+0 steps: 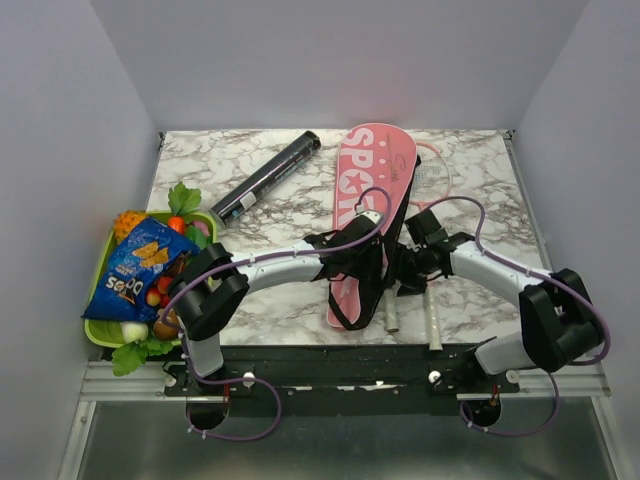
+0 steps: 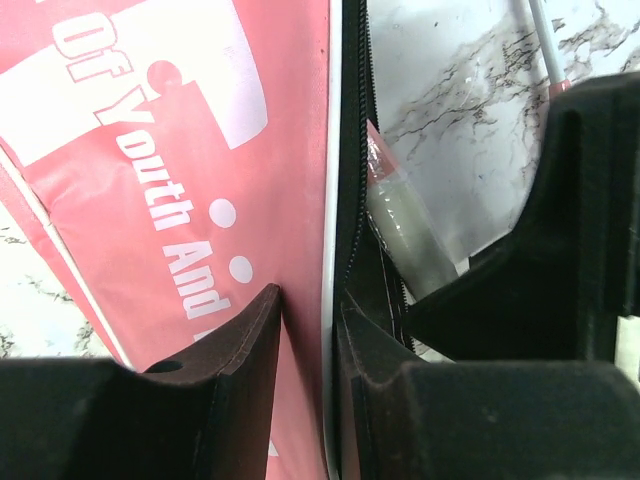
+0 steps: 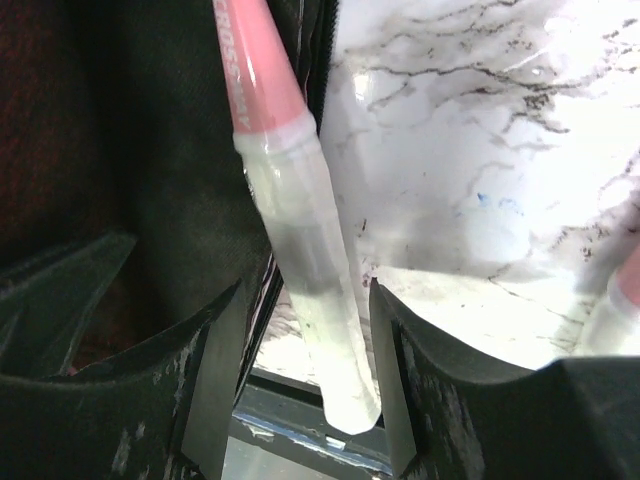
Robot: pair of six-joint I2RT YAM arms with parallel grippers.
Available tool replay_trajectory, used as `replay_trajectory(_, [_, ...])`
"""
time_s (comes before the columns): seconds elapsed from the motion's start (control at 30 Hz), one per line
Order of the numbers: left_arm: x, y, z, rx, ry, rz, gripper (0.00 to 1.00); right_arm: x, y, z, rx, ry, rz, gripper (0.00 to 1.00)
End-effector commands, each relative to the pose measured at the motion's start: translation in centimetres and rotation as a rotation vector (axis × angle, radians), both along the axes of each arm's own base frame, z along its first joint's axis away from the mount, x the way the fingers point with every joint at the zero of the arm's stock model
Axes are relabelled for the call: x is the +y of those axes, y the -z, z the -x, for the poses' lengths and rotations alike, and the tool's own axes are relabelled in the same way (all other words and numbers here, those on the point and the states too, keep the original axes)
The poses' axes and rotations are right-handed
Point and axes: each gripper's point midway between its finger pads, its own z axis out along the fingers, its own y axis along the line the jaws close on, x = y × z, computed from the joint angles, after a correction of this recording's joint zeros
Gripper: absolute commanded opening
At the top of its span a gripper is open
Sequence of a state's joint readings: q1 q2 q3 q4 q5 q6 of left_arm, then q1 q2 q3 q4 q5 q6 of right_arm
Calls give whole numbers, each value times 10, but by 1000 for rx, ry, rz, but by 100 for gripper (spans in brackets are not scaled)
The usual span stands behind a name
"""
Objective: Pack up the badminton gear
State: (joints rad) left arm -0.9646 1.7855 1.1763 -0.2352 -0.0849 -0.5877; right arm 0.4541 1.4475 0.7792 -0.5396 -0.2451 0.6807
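Observation:
The pink bag (image 1: 372, 165) lettered "SPORT" lies lengthwise at the table's middle. My left gripper (image 1: 372, 232) is shut on its zippered right edge, pinching the pink fabric (image 2: 200, 150) and white piping between the jaws (image 2: 310, 325). One racket's white handle (image 3: 310, 300) runs out of the dark bag mouth, and my right gripper (image 3: 305, 290) is open around it with a gap on each side. It also shows in the top view (image 1: 391, 315). The second racket's handle (image 1: 433, 325) lies just to the right, its pale frame (image 1: 437, 170) beyond. The black tube (image 1: 265, 178) lies at the back left.
A green tray (image 1: 100, 330) of toy fruit with a blue snack packet (image 1: 135, 270) on it stands at the left front. The handle ends reach the table's front edge (image 1: 330, 347). My right gripper (image 1: 405, 262) is close beside the left one.

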Motion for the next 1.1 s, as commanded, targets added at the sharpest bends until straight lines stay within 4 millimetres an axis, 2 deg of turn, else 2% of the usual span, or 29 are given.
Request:
replay_trajectory(0.0, [-10,-17,-3,-27,4,36,34,-9,-4,6,-32,14,18,60])
replay_trajectory(0.2, [-10,-16,-4,-27,-9,42,34,-14,2,21,-18,20,11,59])
replay_trajectory(0.5, [-10,-15,-2,-20,-11,51,34,-4,19,31,7,29,-71,55])
replay_trajectory(0.6, [-10,-16,-2,-20,-8,57,34,-1,21,33,12,36,-92,49])
replay_trajectory(0.73, [-18,-28,0,-27,18,103,34,-1,21,32,4,48,-97,23])
replay_trajectory(0.77, [-19,-32,1,-29,27,114,34,-2,20,31,-4,51,-98,20])
replay_trajectory(0.83, [-23,-48,4,-42,52,153,43,-2,18,28,-16,53,-96,11])
replay_trajectory(0.87, [-23,-52,7,-43,67,157,47,0,14,25,-26,53,-100,10])
replay_trajectory(0.97, [-22,-68,15,-36,106,163,48,2,11,22,-33,45,-104,4])
replay_trajectory(1.07, [-10,-80,20,-46,83,178,51,3,8,20,-42,37,-108,1])
